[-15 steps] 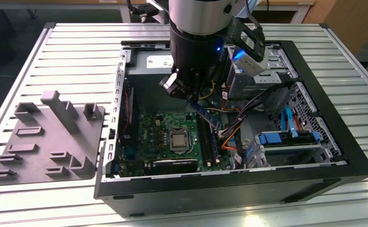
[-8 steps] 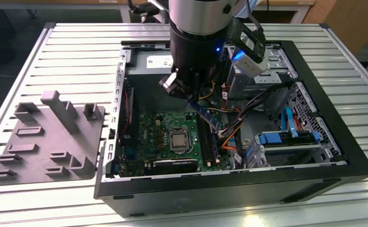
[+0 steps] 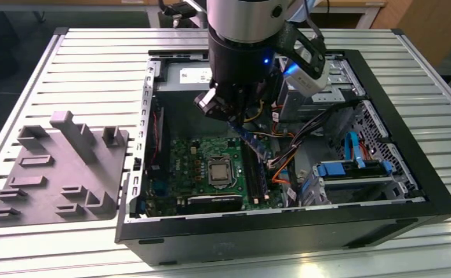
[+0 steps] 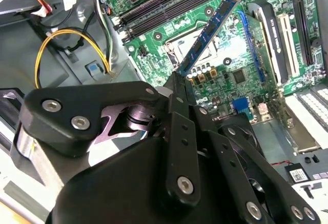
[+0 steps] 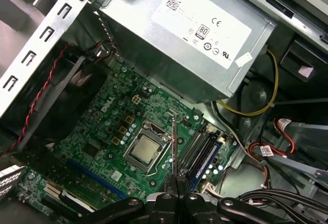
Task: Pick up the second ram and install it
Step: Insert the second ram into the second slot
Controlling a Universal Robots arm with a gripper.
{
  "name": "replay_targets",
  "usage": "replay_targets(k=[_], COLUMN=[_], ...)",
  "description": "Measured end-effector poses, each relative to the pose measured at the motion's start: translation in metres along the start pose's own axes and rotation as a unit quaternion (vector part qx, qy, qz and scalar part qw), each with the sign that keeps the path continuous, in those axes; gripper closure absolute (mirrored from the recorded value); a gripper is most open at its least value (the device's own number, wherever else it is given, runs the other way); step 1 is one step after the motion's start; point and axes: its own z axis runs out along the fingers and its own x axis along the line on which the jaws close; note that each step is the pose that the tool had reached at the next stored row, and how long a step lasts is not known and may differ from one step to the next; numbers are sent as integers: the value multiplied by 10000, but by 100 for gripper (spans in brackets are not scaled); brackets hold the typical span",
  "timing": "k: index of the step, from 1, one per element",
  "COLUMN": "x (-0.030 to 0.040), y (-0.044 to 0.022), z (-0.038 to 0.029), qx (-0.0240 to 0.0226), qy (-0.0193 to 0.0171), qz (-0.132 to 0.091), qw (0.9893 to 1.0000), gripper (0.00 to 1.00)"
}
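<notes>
above motherboard [image 3: 186, 153], gripper [image 4: 180, 80] jaws clamped on second ram [image 4: 212, 26]; long axis slants down, free end toward board.

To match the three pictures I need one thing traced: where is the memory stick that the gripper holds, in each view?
Exterior view: the second ram hangs tilted under the gripper, above the motherboard.
Second wrist view: it slants out from the gripper across the motherboard.
First wrist view: it is seen edge-on, a thin line beside the black memory slots.
Shared landmark: those slots.
</notes>
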Motion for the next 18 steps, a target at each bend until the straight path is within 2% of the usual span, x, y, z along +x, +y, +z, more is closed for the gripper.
replay_targets(k=[18], x=[0], y=[0], z=[0], qx=[26], qy=[-19], qz=[322], qw=[9995], gripper=[88])
